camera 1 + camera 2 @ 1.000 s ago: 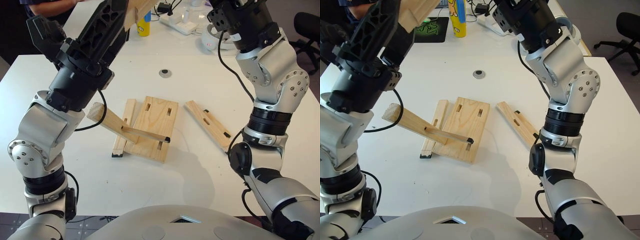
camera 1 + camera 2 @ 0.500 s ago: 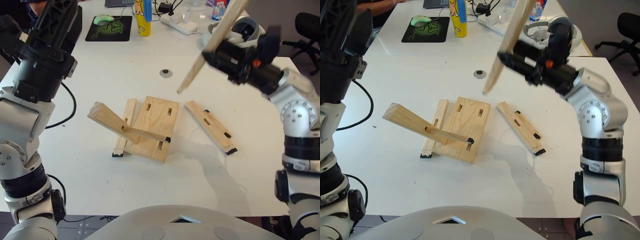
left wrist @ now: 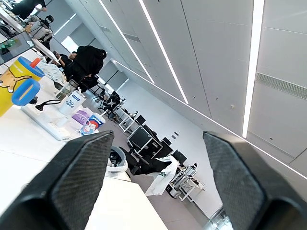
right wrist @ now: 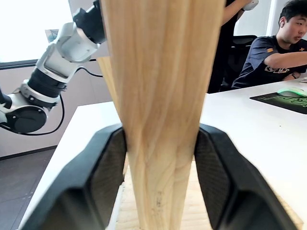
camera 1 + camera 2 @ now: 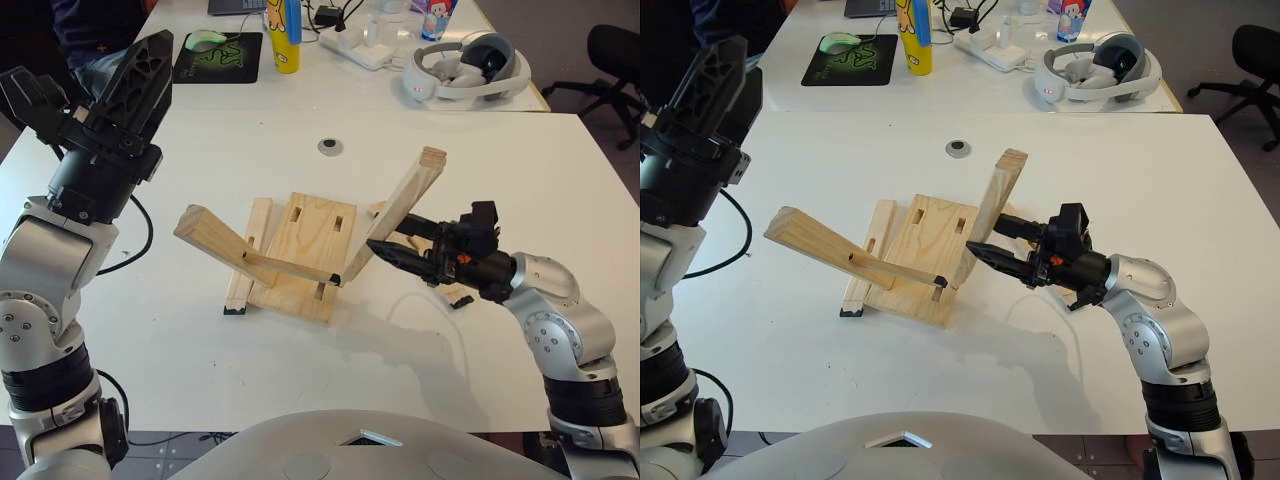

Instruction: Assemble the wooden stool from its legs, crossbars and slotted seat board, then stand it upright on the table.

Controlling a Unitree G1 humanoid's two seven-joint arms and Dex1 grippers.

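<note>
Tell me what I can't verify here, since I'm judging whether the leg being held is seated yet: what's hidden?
- Lower end of the held leg at the seat board: eye views, the crossbar tip overlaps the joint.
- The spare leg: eye views, mostly behind the right hand and held leg.
- Seat board slots: right wrist view, held leg blocks them.

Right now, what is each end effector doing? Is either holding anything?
Left end effector: open, holding nothing.
Right end effector: shut on a wooden leg.
</note>
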